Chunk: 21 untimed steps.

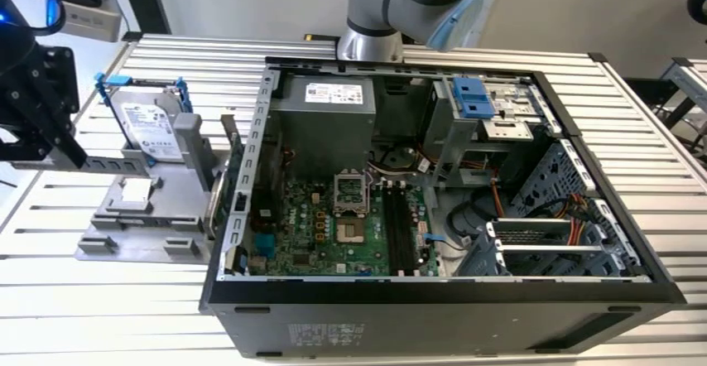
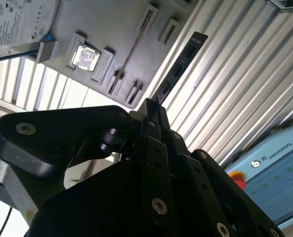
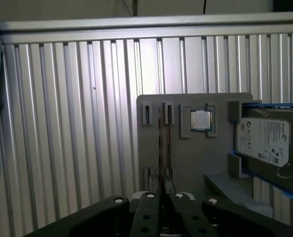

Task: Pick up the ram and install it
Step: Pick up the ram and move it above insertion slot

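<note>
One ram (image 3: 160,138) held in gripper (image 3: 162,193)

Open computer case (image 1: 442,300) lies on the slatted metal tabletop (image 1: 66,300). Motherboard (image 1: 331,233) exposed; power supply (image 1: 331,109) at the far end. Grey holder (image 1: 132,217) sits just beside the case, at the exterior view's left. It carries a blue-bracketed hard drive (image 1: 149,130), upright, and a small square silver chip (image 3: 201,120), flat in a recess.
</note>
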Each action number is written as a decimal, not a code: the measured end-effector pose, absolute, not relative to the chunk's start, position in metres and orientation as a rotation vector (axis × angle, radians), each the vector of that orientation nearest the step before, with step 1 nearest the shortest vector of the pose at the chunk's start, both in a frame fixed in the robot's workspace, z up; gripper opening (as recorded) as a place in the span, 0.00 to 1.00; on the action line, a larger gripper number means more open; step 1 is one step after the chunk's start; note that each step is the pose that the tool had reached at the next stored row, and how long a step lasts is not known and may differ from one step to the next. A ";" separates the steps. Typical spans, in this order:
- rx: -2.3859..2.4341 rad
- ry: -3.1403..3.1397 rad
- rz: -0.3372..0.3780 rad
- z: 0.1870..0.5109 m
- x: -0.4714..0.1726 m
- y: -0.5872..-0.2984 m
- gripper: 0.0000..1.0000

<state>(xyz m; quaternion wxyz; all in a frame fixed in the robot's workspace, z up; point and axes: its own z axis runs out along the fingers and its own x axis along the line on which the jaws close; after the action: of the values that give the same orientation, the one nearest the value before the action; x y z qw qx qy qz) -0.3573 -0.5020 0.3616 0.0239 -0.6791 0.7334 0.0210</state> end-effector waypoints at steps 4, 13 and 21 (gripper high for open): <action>-2.101 2.269 0.065 0.365 -0.357 -0.502 0.00; -2.102 2.270 0.065 0.367 -0.357 -0.502 0.00; -2.103 2.271 0.062 0.379 -0.357 -0.502 0.00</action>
<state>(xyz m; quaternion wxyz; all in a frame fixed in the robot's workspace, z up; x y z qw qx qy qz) -0.3573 -0.5020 0.3791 0.0228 -0.6791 0.7334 0.0200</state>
